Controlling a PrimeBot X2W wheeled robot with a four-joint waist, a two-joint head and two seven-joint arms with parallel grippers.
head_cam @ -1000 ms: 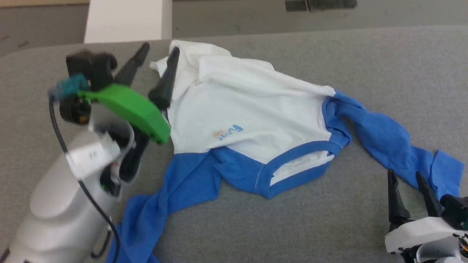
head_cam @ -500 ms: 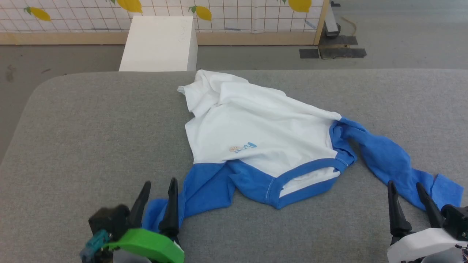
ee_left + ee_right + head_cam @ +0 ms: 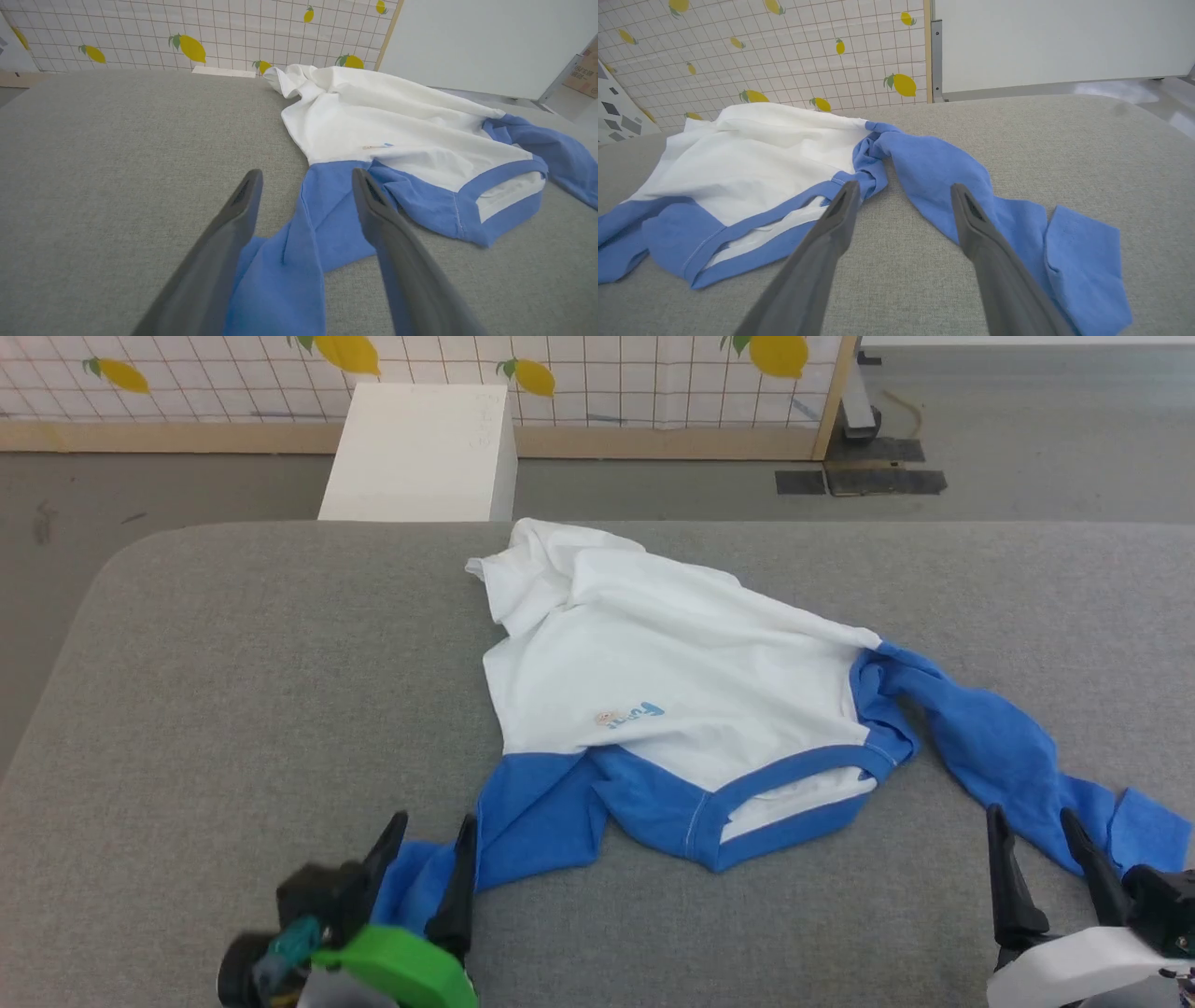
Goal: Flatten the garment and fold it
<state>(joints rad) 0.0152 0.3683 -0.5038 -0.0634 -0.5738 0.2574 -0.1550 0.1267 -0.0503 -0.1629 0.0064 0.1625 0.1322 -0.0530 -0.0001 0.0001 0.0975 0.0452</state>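
- The garment (image 3: 672, 663), a white T-shirt with blue sleeves, lies rumpled across the middle of the grey padded counter (image 3: 233, 663). Its neckband (image 3: 794, 821) is turned toward the robot and its white hem is bunched at the counter's far edge.
- Small blue lettering (image 3: 637, 713) sits on the garment's white chest, just on the far side of the blue shoulder panel.
- The left gripper (image 3: 433, 821) hangs over the middle of the garment's left sleeve (image 3: 541, 807), jaws spread wide and holding nothing. In the left wrist view the sleeve's blue cloth runs up between the two dark fingers, though whether either finger touches it is hard to tell.
- The right gripper (image 3: 1031, 814) sits just on the robot's side of the garment's right sleeve (image 3: 999, 756), jaws likewise wide apart and empty. In the right wrist view bare counter shows between the fingers, and the sleeve lies just past their tips.
- The right sleeve trails away from the garment's body, twisted where it meets the shoulder, with its cuff end folded over on itself.
- Beyond the garment's hem and off the counter, a white box (image 3: 420, 453) stands on the grey floor (image 3: 653, 495). Behind it is a gridded screen (image 3: 607, 373) printed with lemons.
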